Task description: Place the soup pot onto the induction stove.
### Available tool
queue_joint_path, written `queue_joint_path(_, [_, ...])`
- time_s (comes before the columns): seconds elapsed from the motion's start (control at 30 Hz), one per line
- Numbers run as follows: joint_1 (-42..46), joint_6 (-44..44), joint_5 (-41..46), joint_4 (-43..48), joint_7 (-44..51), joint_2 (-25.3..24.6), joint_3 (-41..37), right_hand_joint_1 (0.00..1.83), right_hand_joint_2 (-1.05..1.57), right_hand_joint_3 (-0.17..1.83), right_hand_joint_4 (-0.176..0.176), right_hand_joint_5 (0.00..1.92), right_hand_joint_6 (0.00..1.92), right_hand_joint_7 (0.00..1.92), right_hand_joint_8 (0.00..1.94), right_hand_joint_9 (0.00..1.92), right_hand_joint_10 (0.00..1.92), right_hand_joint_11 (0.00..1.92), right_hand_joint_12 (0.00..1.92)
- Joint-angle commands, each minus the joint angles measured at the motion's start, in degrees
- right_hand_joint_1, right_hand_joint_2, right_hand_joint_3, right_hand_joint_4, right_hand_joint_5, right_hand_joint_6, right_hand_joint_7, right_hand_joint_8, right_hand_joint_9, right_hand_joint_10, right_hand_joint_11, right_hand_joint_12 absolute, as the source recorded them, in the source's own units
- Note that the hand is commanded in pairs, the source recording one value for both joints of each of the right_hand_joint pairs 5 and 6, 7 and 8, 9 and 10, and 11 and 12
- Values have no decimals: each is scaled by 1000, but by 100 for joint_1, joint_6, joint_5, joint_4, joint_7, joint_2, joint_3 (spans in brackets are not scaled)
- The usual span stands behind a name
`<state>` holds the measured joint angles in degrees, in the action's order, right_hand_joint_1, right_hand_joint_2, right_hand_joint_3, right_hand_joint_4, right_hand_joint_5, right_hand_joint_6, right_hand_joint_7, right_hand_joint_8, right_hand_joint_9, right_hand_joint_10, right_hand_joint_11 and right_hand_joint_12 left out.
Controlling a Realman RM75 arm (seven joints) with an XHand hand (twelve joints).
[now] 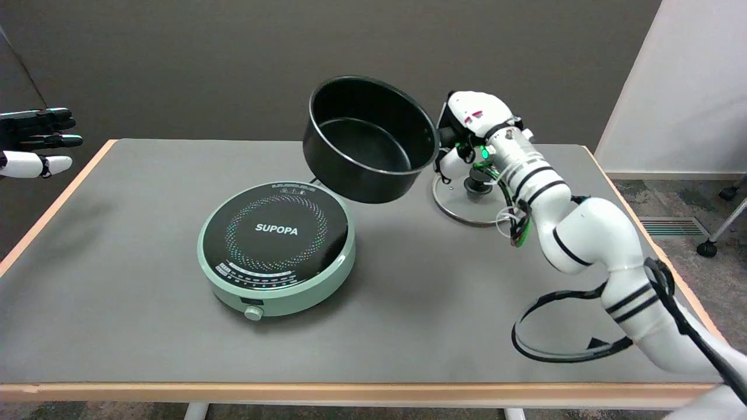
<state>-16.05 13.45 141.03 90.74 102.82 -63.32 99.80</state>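
Note:
A black soup pot (367,140) with a thin silver rim hangs in the air, tilted so its empty inside faces the camera. My right hand (467,125) grips it at its right side, where the handle is hidden behind the hand. The pot is above and to the right of the round green induction stove (277,248), which lies flat on the table with a black "SUPOPA" top and a knob at its front. The pot's lower edge overlaps the stove's far right rim in the picture.
A glass lid (470,195) with a black knob lies on the grey table (117,280) just under my right wrist. The idle left hand (35,140) hangs at the upper left. A black cable loop (554,326) trails beneath the right arm.

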Motion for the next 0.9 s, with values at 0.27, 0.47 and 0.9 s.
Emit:
queue_joint_path(0.27, [-1998, -1721, 466, -2166, 4, 401, 1168, 1277, 292, 1441, -76, 1767, 1767, 1767, 1767, 1767, 1767, 1767, 1767])
queue_joint_path(0.47, [-2265, -2169, 306, -2590, -36, 427, 1461, 1276, 291, 1441, -79, 1760, 1760, 1760, 1760, 1760, 1760, 1760, 1760])
queue_joint_path(0.9, [-1454, 716, -41, -1045, 4, 469, 1227, 1304, 158, 1542, -89, 1739, 1739, 1739, 1739, 1739, 1739, 1739, 1739])
